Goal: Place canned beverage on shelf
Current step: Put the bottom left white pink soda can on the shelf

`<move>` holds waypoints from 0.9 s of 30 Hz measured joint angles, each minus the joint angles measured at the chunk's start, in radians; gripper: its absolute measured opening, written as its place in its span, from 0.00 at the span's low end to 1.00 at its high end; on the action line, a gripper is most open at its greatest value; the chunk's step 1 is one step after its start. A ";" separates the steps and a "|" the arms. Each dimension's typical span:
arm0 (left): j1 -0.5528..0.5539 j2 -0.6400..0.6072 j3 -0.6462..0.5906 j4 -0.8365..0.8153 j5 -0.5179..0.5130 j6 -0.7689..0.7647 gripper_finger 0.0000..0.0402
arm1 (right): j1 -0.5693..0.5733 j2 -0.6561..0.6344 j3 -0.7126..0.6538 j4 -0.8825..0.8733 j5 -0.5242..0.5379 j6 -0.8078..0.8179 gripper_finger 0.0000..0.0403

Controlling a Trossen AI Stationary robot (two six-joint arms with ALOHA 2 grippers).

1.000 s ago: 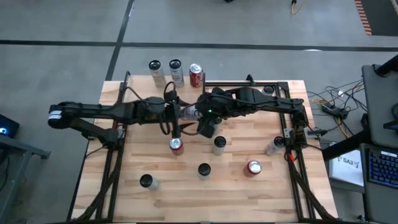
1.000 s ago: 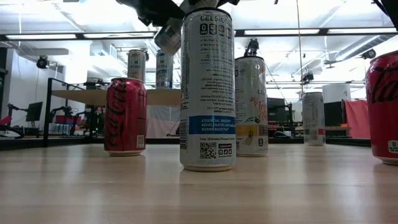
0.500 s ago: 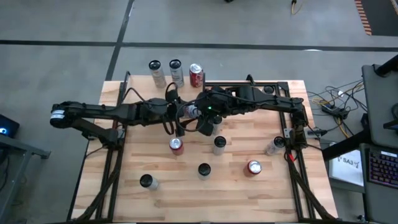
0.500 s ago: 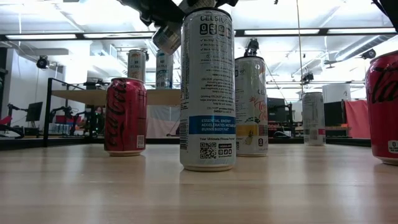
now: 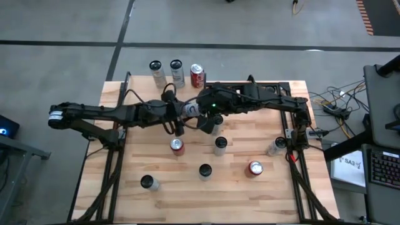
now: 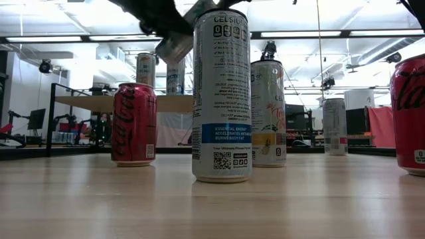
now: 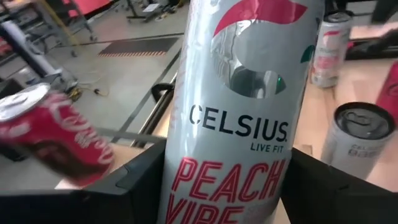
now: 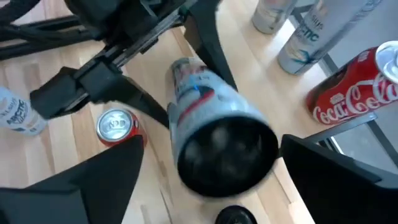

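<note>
High view, item one: left arm, stretched across the far half of the table from the left side, forearm nearly level, its left gripper [image 5: 181, 114] meeting the right arm over the table's middle. Item two: Celsius can [image 5: 191, 110], grey with red "Peach Vibe" lettering, tilted top end up in the air, clear of the tabletop [image 5: 250, 194], clamped across its body between the left gripper's two dark fingers [image 7: 142, 182]. Item three: right arm, reaching in from the right side along the far edge, wrist bent downward, its right gripper [image 5: 205, 121] just beside the can's top. In the right wrist view its fingers [image 8: 93, 193] are spread wide on either side of the can's dark top, touching nothing. Item four: shelf [image 6: 106, 103], pale planks on thin black posts, at the table's far edge, just beyond the held can. It carries two silver cans [image 5: 155, 70] and a red Coca-Cola can [image 5: 197, 75], all upright. The Celsius can is near the shelf but not on it. Item five: loose stock standing on the tabletop nearer the front, comprising a red can [image 5: 177, 145] just beneath the grippers, a second red can [image 5: 255, 167] toward the right, and five silver cans [image 5: 220, 145] spread among them. In the low view the held can hangs tilted above the standing cans.
</note>
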 joint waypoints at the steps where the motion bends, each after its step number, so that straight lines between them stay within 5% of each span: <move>1: 0.000 -0.015 -0.016 0.012 -0.012 -0.008 0.58 | -0.001 -0.001 0.003 -0.003 0.001 0.001 0.93; 7: 0.000 -0.143 -0.159 0.081 -0.119 -0.082 0.58 | 0.000 -0.031 0.012 0.014 -0.001 -0.015 0.89; 19: 0.007 -0.460 -0.473 0.300 -0.523 -0.151 0.58 | 0.000 -0.052 0.011 0.041 0.002 -0.082 0.81; 27: 0.015 -0.590 -0.627 0.452 -0.573 -0.127 0.58 | 0.000 -0.050 0.003 0.053 0.002 -0.084 0.81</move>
